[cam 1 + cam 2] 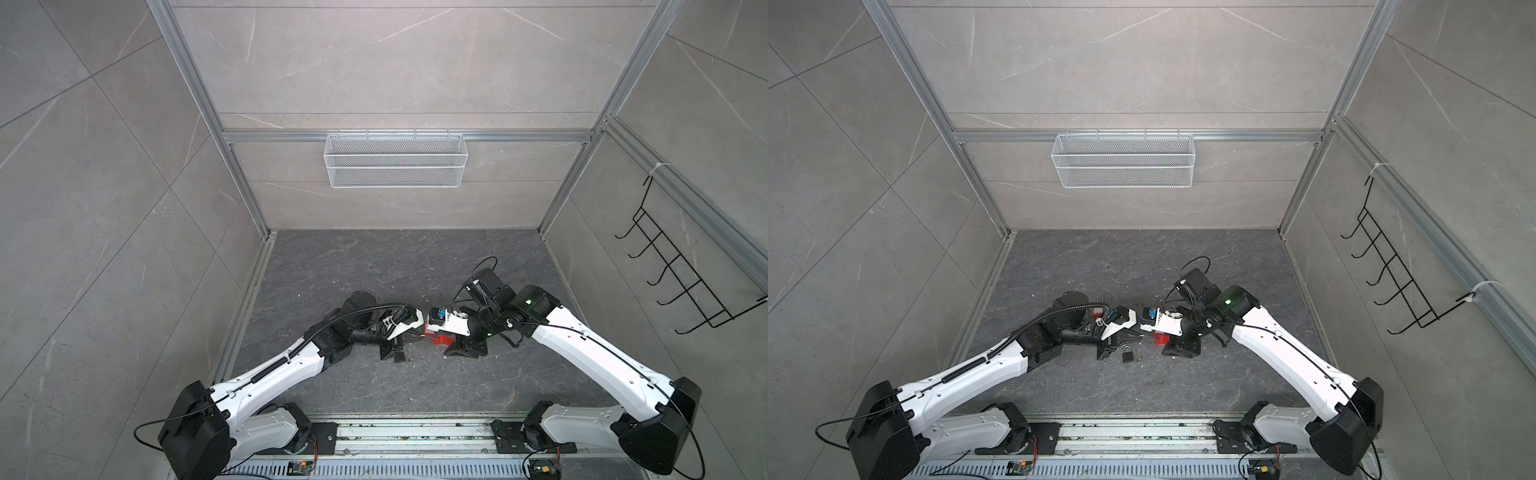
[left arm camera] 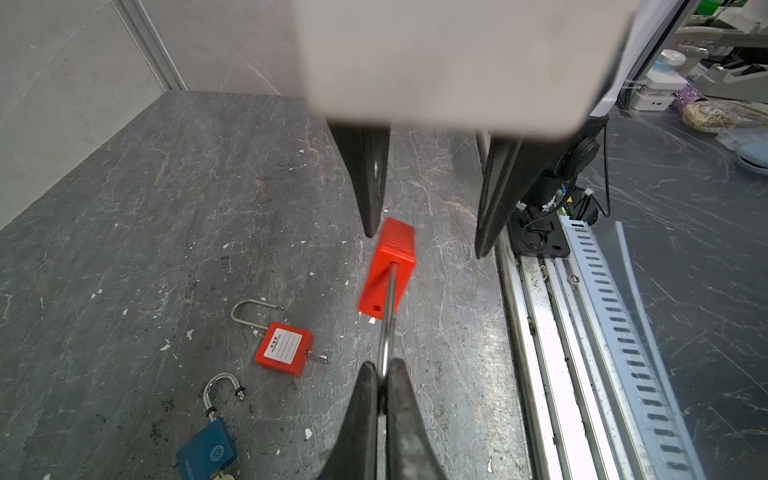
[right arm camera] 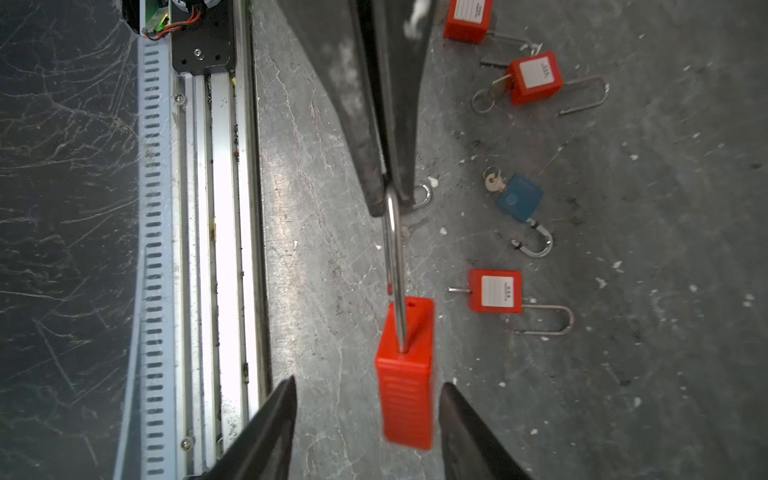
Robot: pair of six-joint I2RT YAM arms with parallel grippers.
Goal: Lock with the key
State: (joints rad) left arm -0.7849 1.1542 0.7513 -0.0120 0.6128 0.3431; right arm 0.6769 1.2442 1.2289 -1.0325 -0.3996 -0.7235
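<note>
Both top views: bright, even, diffuse overhead light, soft short shadows under the arms, sharp focus, wide-angle stretch at the edges. Wrist views: silver metal rail [image 3: 224, 249] blown out white, sheen on dark marbled counter [image 3: 299, 216]. Red plastic padlock [image 3: 409, 374] motion-blurred. Close-up white plastic casing [image 2: 449, 62] out of focus.

We are looking at plastic, steel and stone.
We are seeing the red padlock [image 2: 388, 266] showing a ribbed, matt plastic body and a mirror-bright metal shackle [image 2: 386, 328]; the fingers [image 2: 360, 419] of the left tool [image 2: 382, 376] are looking matt black, and the surface [image 2: 166, 199] is showing dark, veined, scuffed stone.
</note>
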